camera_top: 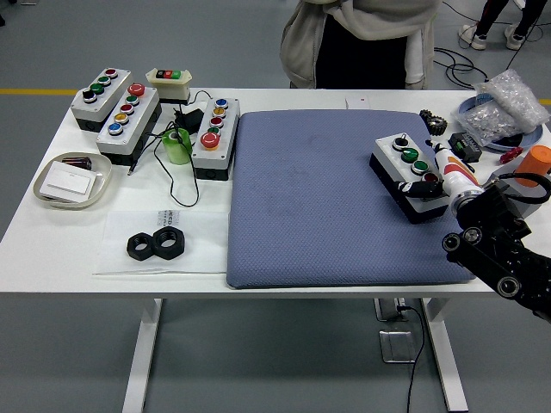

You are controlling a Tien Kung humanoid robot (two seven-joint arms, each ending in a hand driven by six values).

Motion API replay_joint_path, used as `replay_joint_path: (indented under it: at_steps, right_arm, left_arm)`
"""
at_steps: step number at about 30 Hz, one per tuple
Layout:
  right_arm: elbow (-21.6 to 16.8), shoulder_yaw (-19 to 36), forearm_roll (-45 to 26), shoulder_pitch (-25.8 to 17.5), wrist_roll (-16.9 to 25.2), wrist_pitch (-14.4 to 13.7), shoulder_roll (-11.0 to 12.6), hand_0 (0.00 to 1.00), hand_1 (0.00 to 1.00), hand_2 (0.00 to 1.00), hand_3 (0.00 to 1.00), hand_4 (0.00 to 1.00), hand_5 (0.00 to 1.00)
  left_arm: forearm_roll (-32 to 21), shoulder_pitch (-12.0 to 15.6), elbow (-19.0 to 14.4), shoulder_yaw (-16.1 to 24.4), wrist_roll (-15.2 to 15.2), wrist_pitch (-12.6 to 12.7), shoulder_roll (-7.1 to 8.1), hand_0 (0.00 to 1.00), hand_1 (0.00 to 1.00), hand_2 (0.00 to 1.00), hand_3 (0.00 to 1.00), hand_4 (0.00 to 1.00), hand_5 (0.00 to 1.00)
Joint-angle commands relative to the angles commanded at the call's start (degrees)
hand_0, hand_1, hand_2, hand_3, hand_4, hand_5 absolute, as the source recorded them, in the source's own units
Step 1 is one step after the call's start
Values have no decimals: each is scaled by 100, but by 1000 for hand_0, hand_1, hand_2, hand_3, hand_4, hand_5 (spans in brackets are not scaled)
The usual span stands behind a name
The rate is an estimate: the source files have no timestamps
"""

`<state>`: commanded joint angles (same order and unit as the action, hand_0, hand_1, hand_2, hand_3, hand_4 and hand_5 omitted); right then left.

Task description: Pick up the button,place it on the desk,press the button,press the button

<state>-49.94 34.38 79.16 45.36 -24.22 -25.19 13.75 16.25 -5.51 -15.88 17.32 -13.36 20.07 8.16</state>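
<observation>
A grey button box (407, 175) with a black base lies on the right part of the blue mat (318, 198), turned at an angle. Its top carries a row of several buttons: one white-and-black, two green, and a red one at the near end. My right hand (433, 181) comes in from the right edge and rests against the near right end of the box, by the red button. That end of the box is partly hidden behind the hand. The left arm does not show.
Three more button boxes (127, 119) stand at the back left with a green tape roll (178, 146) and cables. A tray (72, 180) and black nuts (157, 245) lie at the left. Bagged parts (504, 107) and an orange object (535, 161) crowd the right. A person (357, 43) stands behind the table.
</observation>
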Motion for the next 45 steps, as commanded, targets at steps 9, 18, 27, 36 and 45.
replay_joint_path:
  at_steps: [9,18,27,36,45]
  right_arm:
    - [213,-259,213,183,-237,53,-44,935,568,593,825,889,208]
    - [171,-501,862,299,-506,526,72,878,468,503,752,887,215]
    - [-160,-698,1523,345,-464,505,321,474,253,363,538,854,159]
    - [-1041,-830,1494,285,102,342,767,435,225,353,505,825,147]
    - [-1895,-1243,954,334,1959,854,1106,407,220,354,502,770,106]
  left_arm:
    - [58,19,-3,33,-17,10,-2,751,790,864,782,551,998]
    - [-45,4,-3,-34,23,16,5,751,790,864,782,552,998]
    - [-124,-20,2,-74,51,21,5,750,790,864,782,552,998]
    - [-182,-24,6,-103,74,19,9,750,789,864,782,553,998]
    - [-192,-30,5,-108,70,15,10,751,789,864,782,553,998]
